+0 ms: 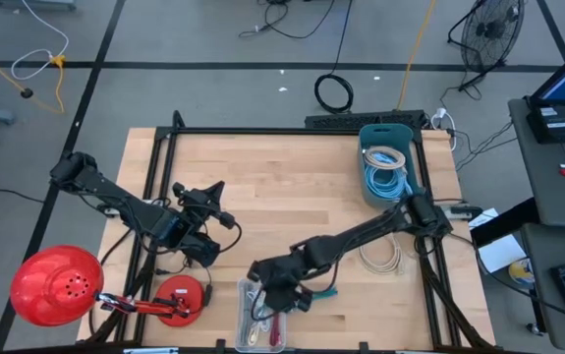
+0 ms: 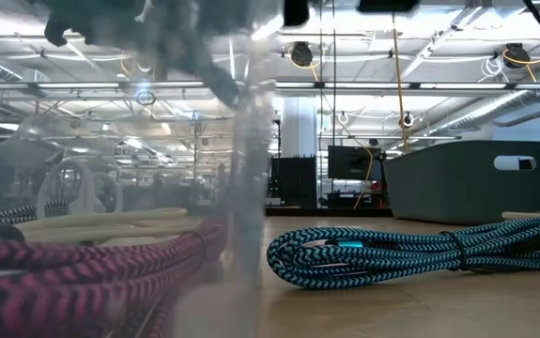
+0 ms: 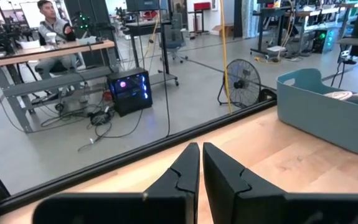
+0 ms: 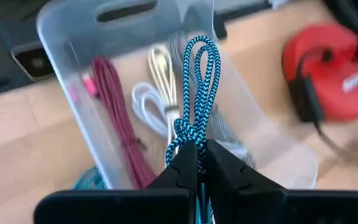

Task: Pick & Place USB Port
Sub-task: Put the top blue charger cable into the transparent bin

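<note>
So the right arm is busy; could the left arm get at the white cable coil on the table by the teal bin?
Probably not: the white cable coil lies far across, with the right arm between, while the left hand waits shut.

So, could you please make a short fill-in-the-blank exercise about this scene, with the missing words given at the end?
1. The right gripper is shut on a coiled ____ braided cable.
2. That cable hangs above the clear ____ bin, which already holds a magenta cable and white cables.
3. The left gripper holds ____ between its shut jaws.
4. The teal bin stands at the table's far ____ corner in the high view.

Missing words: blue; plastic; nothing; right
</note>
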Controlling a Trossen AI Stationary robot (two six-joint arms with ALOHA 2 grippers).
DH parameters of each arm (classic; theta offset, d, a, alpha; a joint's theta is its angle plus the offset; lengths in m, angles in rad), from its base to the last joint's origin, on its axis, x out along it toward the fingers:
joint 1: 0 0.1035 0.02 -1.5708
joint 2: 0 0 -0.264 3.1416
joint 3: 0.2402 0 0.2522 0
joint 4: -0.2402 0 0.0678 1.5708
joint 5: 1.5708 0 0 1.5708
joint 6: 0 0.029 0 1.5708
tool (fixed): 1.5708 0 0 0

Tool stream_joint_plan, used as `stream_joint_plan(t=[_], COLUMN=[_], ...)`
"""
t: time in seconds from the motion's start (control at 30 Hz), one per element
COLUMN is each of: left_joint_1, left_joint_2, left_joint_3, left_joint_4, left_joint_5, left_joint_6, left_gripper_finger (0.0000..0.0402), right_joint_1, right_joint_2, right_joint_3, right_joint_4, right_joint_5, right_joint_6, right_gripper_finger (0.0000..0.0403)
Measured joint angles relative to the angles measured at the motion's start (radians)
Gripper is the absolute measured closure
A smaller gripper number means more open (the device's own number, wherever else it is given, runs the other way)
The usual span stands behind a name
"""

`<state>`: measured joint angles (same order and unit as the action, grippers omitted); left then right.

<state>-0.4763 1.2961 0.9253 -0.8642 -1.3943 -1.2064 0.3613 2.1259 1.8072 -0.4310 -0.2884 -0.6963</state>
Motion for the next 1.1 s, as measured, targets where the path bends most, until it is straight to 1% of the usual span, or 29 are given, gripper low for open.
stream_joint_plan(t=[0.1, 0.23, 0.3, 0.47, 0.57, 0.63, 0.83, 1.0, 1.1], left_joint_1=[0.000, 0.000, 0.000, 0.000, 0.005, 0.006, 0.005, 0.006, 0.005], left_joint_2=[0.000, 0.000, 0.000, 0.000, 0.000, 0.000, 0.000, 0.000, 0.000], left_joint_3=[0.000, 0.000, 0.000, 0.000, 0.000, 0.000, 0.000, 0.000, 0.000], left_joint_4=[0.000, 0.001, 0.001, 0.001, 0.001, 0.001, 0.001, 0.001, 0.001], left_joint_5=[0.004, 0.006, 0.007, 0.007, 0.007, 0.006, 0.007, 0.007, 0.008], left_joint_6=[0.004, 0.004, 0.004, 0.003, 0.003, 0.003, 0.001, 0.001, 0.003], left_gripper_finger=[0.0376, 0.0376, 0.0376, 0.0376, 0.0376, 0.0376, 0.0376, 0.0376, 0.0376], right_joint_1=[0.012, 0.014, 0.013, 0.020, 0.026, 0.034, 0.048, 0.044, 0.045], right_joint_2=[0.027, 0.050, 0.049, 0.049, 0.049, 0.048, 0.044, 0.044, 0.044], right_joint_3=[0.050, 0.077, 0.083, 0.084, 0.084, 0.084, 0.083, 0.083, 0.116], right_joint_4=[-0.066, -0.119, -0.114, -0.125, -0.126, -0.127, -0.150, -0.109, -0.116], right_joint_5=[-0.008, -0.126, -0.165, -0.203, -0.264, -0.286, -0.290, -0.284, -0.219], right_joint_6=[-0.055, -0.103, -0.116, -0.158, -0.187, -0.204, -0.234, -0.213, -0.173], right_gripper_finger=[0.0397, 0.0397, 0.0397, 0.0397, 0.0397, 0.0397, 0.0397, 0.0397, 0.0397])
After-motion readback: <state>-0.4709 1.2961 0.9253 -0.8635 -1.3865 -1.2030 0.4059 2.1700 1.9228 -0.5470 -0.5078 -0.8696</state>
